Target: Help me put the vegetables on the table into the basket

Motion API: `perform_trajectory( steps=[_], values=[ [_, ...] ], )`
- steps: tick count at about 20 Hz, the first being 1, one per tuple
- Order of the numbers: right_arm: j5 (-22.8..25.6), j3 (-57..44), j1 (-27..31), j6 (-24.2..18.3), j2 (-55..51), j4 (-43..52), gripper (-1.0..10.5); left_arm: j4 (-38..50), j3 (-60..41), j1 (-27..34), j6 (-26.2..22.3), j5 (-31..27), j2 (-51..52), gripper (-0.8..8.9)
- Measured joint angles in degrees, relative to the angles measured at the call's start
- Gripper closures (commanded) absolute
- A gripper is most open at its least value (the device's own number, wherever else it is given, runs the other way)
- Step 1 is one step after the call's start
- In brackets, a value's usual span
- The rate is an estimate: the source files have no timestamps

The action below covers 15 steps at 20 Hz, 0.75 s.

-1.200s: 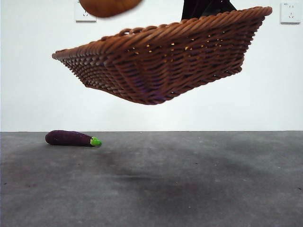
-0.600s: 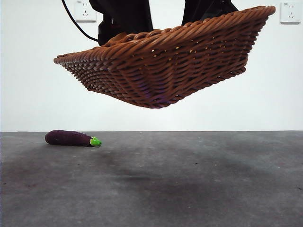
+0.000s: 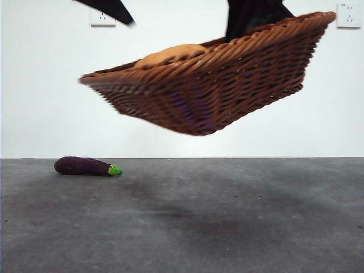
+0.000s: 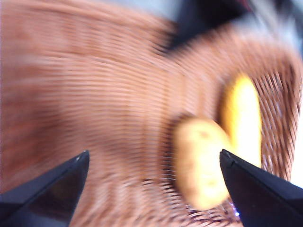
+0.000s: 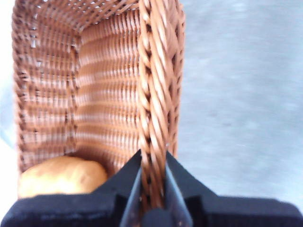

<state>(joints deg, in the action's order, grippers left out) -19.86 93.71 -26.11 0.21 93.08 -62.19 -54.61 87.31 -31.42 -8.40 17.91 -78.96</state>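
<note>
1. Already in the basket point(image 3: 227, 85): potato point(image 4: 199, 161) and corn point(image 4: 244, 118).
2. Left on the bench point(image 3: 227, 227): eggplant point(image 3: 85, 166).
3. Right hand point(image 5: 152, 179) pinching the rim, basket aloft; left hand point(image 4: 154, 184) spread, empty.

The basket point(image 3: 210, 85) I held was reddish-brown wicker, its weave ribbed in close rows under a braided rim. Inside it my potato point(image 5: 61, 176) showed orange-tan, and the corn point(image 4: 242, 118) bright yellow. On the mottled dark grey table point(image 3: 227, 227) the eggplant point(image 3: 85, 166) was deep purple, tipped bright green.
</note>
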Motion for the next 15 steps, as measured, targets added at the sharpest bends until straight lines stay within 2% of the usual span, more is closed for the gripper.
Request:
perform_trajectory(
  steps=[3, 7, 10, 13, 15],
  values=[
    [0.59, 0.0, 5.18, -0.37, -0.02, -1.4, 9.6, 2.71, 0.02, 9.77, 10.91, -4.87, 4.0, 3.49],
    [-0.22, 0.0, 9.2, -1.77, -2.43, -1.42, 9.6, 6.67, 0.02, 20.0, 18.73, -7.32, 0.15, 3.5],
    [-0.24, 0.0, 10.38, -3.08, -4.83, -1.44, 9.6, 10.34, 0.02, 22.86, 25.38, -7.5, -4.81, 3.5],
    [-0.31, 0.0, 10.32, -4.24, -6.43, -1.49, 9.6, 15.19, 0.04, 23.06, 32.06, -7.48, -11.06, 3.51],
    [-0.31, 0.0, 10.32, -4.76, -7.69, -1.49, 9.6, 15.45, 2.25, 23.06, 35.1, -7.45, -16.35, 3.51]
  ],
)
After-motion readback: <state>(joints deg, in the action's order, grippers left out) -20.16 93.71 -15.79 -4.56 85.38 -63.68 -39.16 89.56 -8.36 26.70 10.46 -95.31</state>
